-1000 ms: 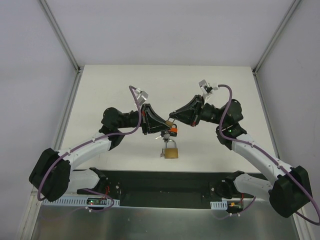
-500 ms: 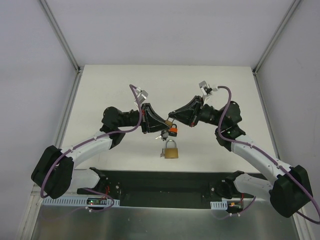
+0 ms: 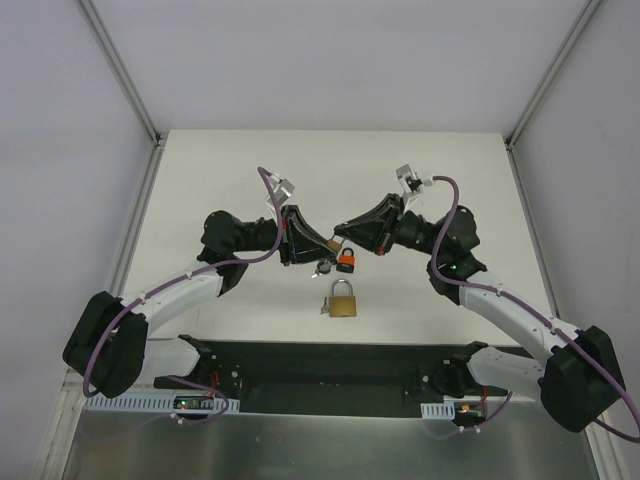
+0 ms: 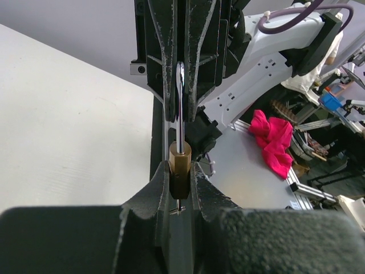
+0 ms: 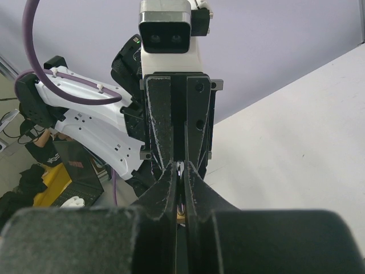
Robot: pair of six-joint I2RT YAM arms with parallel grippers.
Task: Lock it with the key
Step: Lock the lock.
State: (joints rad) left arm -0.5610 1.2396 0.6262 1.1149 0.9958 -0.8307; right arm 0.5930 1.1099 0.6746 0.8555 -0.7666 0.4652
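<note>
A small brass padlock (image 3: 337, 243) is held in the air between both arms. My left gripper (image 3: 327, 246) is shut on its brass body (image 4: 179, 164). My right gripper (image 3: 347, 239) is shut on the silver shackle (image 4: 180, 97), which shows as a thin strip between its fingers (image 5: 181, 167). Just below the held lock an orange-and-black padlock lies on the table, and a small bunch of keys (image 3: 322, 267) hangs. A bit of metal (image 4: 179, 209) pokes out under the body; I cannot tell if it is the key.
A larger brass padlock (image 3: 342, 300) lies on the white table (image 3: 240, 180) just below the grippers, with a key (image 3: 325, 306) beside it. A black strip (image 3: 320, 365) runs along the near edge. Pillars stand at the back corners.
Both wrists have shifted slightly, and the hanging keys have swung a little. Both grips hold as before. The padlock on the table has not moved.
</note>
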